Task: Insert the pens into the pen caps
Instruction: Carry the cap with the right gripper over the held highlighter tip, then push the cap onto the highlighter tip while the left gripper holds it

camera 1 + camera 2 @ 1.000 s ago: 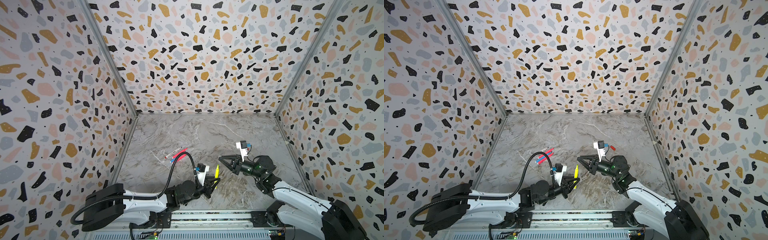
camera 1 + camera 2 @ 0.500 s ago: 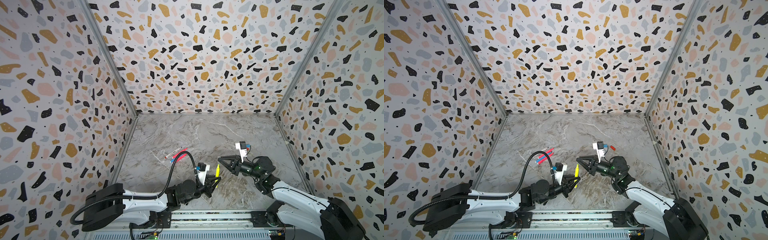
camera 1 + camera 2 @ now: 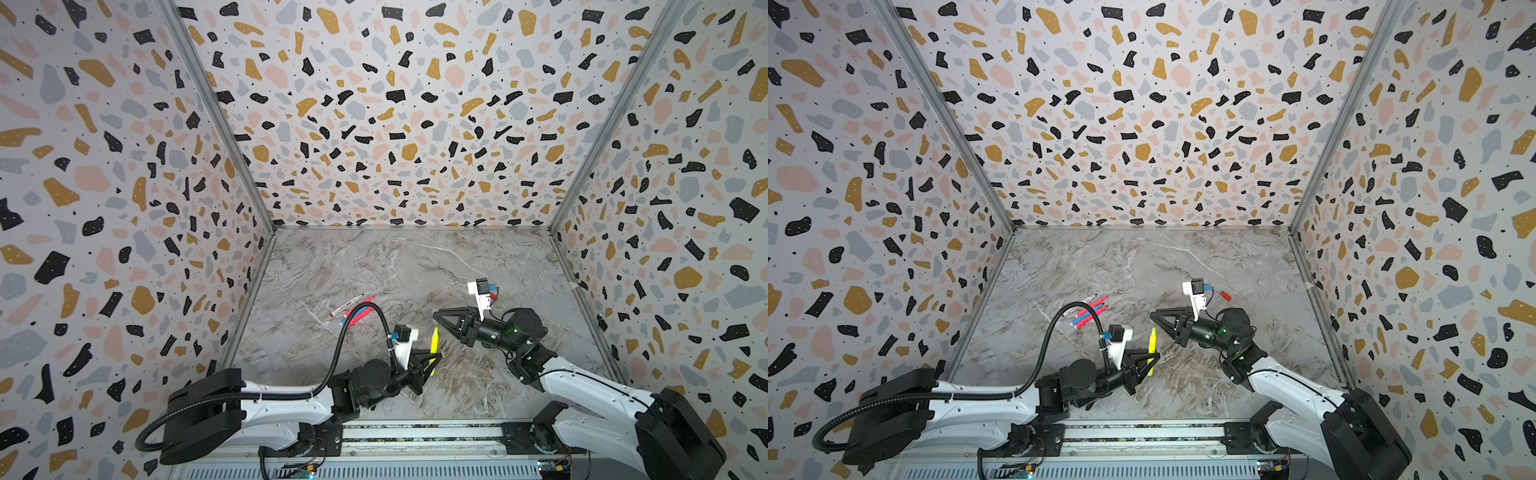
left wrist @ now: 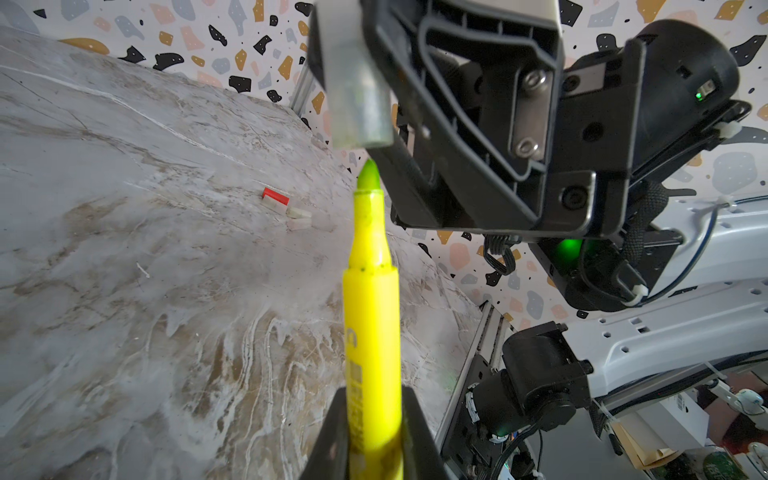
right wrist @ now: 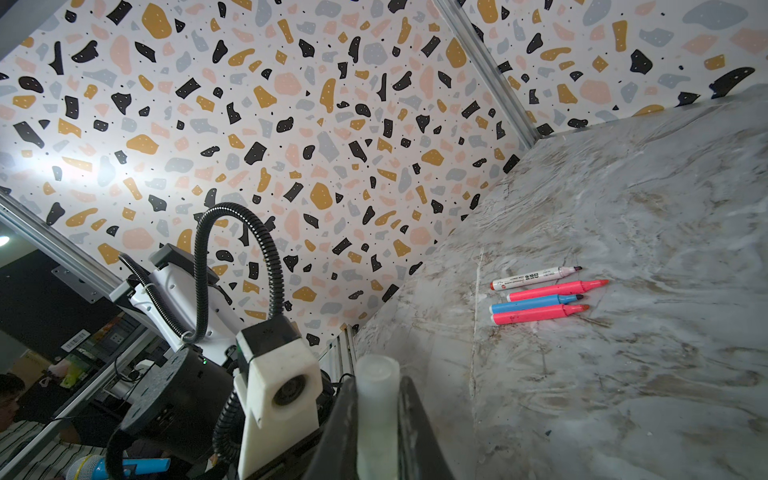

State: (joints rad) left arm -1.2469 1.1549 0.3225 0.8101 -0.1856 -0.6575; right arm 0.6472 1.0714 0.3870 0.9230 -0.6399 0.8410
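The yellow pen [image 4: 372, 332] and a clear cap [image 4: 357, 91] are being held tip to mouth, unjoined.
The left gripper [image 3: 433, 357] is clamping the yellow pen by its barrel. The right gripper [image 3: 437, 317] is pinching the clear cap just beyond that pen's green tip, with a small gap showing. On the table [image 3: 374, 266], four uncapped pens [image 5: 540, 297] are lying side by side, back and left of the yellow pen. A red cap [image 3: 1225, 296] is lying back and to its right.

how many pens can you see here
5. The yellow pen is gripped by the left fingers. The white pen, pink pen, blue pen and second pink pen lie side by side on the table. The arms could hide more.
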